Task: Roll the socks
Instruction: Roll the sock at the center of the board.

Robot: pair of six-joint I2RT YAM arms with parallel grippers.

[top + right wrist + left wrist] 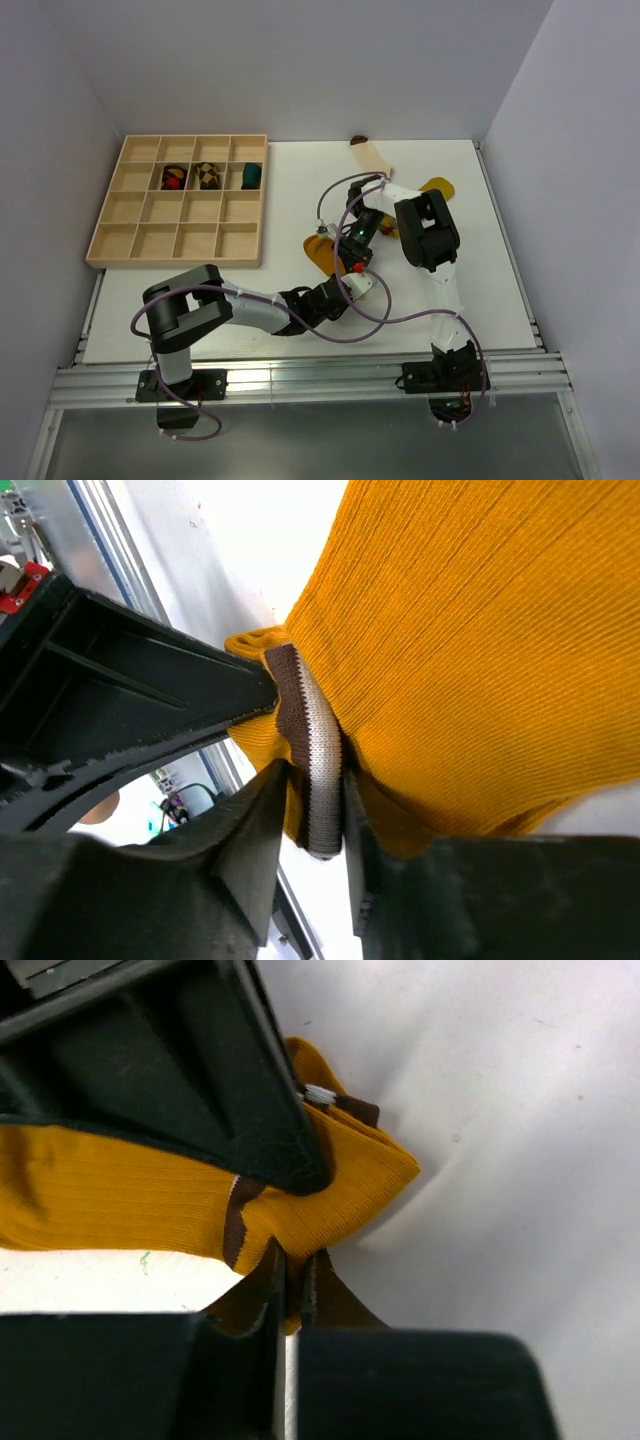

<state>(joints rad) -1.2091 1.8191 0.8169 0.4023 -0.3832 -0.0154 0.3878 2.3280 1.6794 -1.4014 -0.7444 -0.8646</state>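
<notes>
A mustard-orange sock [320, 252] with a white-and-dark striped cuff lies mid-table between both grippers. My left gripper [345, 284] is shut on a fold of its fabric [330, 1195], jaws pinched at the edge [292, 1262]. My right gripper [352, 248] is partly open around the striped cuff [312, 750], with the orange fabric [480, 640] stretched above its jaws [318, 785]. A cream sock [373, 156] with a brown toe lies at the back. Another yellow-orange sock [438, 187] shows partly behind the right arm; any marks on it are hidden.
A wooden compartment tray [135, 240] stands at the back left. It holds a red-and-dark bundle [174, 177], a brown-checkered bundle [207, 176] and a teal bundle [250, 176]. Purple cables loop around both arms. The table's metal rail runs along the near edge.
</notes>
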